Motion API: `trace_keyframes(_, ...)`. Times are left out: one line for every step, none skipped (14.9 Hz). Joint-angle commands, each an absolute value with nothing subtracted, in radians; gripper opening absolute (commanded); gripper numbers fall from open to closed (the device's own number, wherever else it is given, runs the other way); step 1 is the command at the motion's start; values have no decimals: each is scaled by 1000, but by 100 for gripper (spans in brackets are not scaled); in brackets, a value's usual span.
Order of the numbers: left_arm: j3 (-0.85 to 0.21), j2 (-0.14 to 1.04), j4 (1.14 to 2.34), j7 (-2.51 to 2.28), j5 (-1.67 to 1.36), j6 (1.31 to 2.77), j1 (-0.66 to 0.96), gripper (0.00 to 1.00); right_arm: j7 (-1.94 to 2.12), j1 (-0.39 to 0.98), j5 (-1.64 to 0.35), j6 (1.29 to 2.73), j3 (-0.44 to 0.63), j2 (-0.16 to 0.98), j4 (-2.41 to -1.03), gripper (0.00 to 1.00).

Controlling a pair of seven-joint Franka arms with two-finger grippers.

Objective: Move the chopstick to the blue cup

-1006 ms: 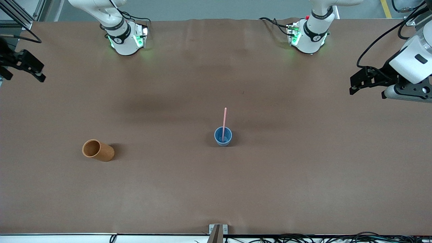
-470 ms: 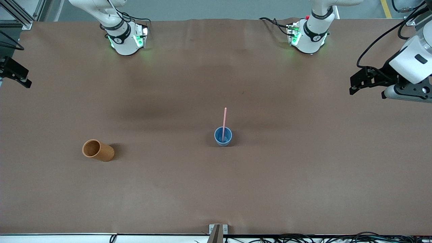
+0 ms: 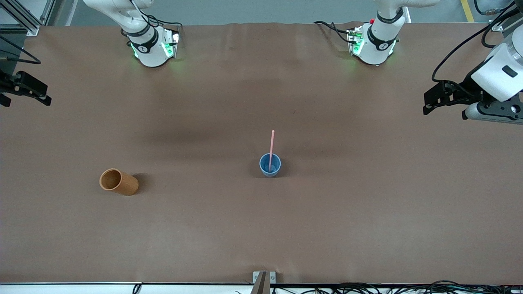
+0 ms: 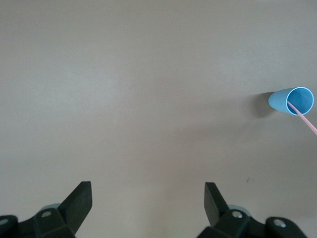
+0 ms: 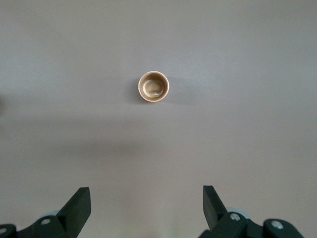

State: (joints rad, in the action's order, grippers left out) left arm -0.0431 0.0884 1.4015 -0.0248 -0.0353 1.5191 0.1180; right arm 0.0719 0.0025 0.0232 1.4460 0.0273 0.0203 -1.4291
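The blue cup (image 3: 270, 165) stands upright near the middle of the table. The pale-pink chopstick (image 3: 271, 143) stands in it, leaning against the rim, with its upper half sticking out. The cup (image 4: 292, 100) and the chopstick (image 4: 305, 116) also show in the left wrist view. My left gripper (image 3: 428, 103) hangs open and empty over the left arm's end of the table, well away from the cup; its jaws (image 4: 147, 199) stand wide over bare table. My right gripper (image 3: 41, 94) is open and empty over the right arm's end of the table (image 5: 147, 201).
An orange-brown cup (image 3: 118, 182) stands toward the right arm's end of the table, a little nearer the front camera than the blue cup; it shows empty in the right wrist view (image 5: 153, 86). A metal bracket (image 3: 263, 278) sits at the table's front edge.
My right gripper has shifted a little at its end of the table. The left arm, both cups and the chopstick have not moved.
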Motion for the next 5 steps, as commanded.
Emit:
trace_keyframes(-44, 84, 1404, -12, -44, 1519, 112, 100, 100, -9, 6, 1462, 23, 9, -1443, 100)
trace_keyframes(-44, 84, 1404, -14, -44, 1519, 112, 100, 100, -9, 5, 1468, 25, 9, -1447, 100)
trace_keyframes(-44, 84, 1404, -12, -44, 1519, 112, 100, 100, -11, 5, 1474, 26, 9, -1447, 100)
trace_keyframes(-44, 84, 1404, -12, -44, 1519, 112, 100, 100, -12, 5, 1480, 26, 9, -1447, 100)
trace_keyframes(-44, 84, 1404, -12, -44, 1519, 112, 100, 100, -12, 6, 1480, 26, 11, -1447, 100)
